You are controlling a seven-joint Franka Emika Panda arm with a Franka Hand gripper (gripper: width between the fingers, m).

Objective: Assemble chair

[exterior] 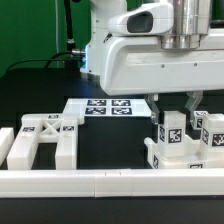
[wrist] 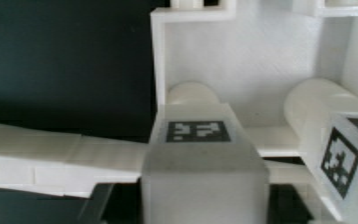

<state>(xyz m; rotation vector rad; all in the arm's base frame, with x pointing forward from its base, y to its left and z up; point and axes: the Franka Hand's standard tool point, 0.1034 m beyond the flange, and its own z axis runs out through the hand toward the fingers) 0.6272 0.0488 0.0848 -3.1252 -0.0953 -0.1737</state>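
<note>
Fingers (exterior: 159,108) grip tagged leg (exterior: 172,130) (contact hard to see); second leg (exterior: 213,136) cropped.

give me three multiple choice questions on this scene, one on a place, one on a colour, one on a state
1. Where does the X-braced frame lie in the exterior view?
A. left
B. right
C. middle

2. What colour is the table?
A. white
B. black
C. green

3. How is the gripper?
A. wide open
B. shut on the upright leg
C. out of view

Answers:
1 A, it sits near the left end of the border rail.
2 B, black shows between the white parts.
3 B, its fingers flank the tagged leg on both sides.
</note>
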